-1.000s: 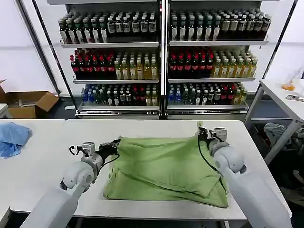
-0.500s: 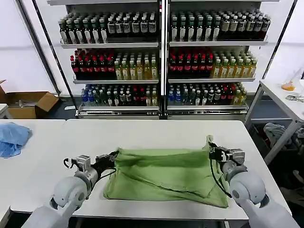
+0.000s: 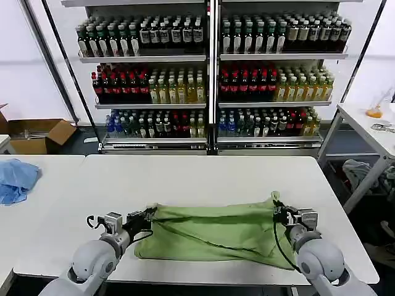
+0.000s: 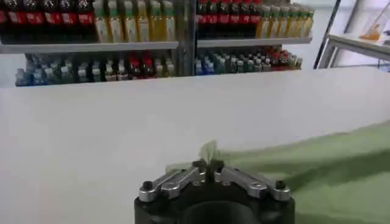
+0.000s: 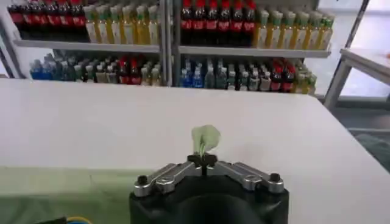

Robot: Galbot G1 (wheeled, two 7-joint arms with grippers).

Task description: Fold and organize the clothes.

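Well, across the back of the head view stands the big shelving unit (image 3: 210, 74), rows of bottles filling the upper half of the frame, and below it stretches the white table (image 3: 203, 172), running from centre to the lower edge. On that table, low in the frame and just right of centre, lies the pale green shirt (image 3: 216, 231), bunched into a wide, flattened band with its upper edge lifted at both ends. At the left end of that edge, lower left of the frame, the left gripper (image 3: 148, 214) has its fingers pinched together on the cloth; the left wrist view shows the same grip, the left gripper's (image 4: 208, 165) fingertips closed with a small tuft of green sticking up between them. At the right end, lower right of the frame, the right gripper (image 3: 276, 209) is clamped on the other corner, and from its wrist the right gripper (image 5: 203, 160) shows a curl of green fabric poking above the closed tips. Far left, mid-height, a light blue cloth (image 3: 15, 179) sits on a neighbouring table, with a cardboard box (image 3: 34, 134) just above it.
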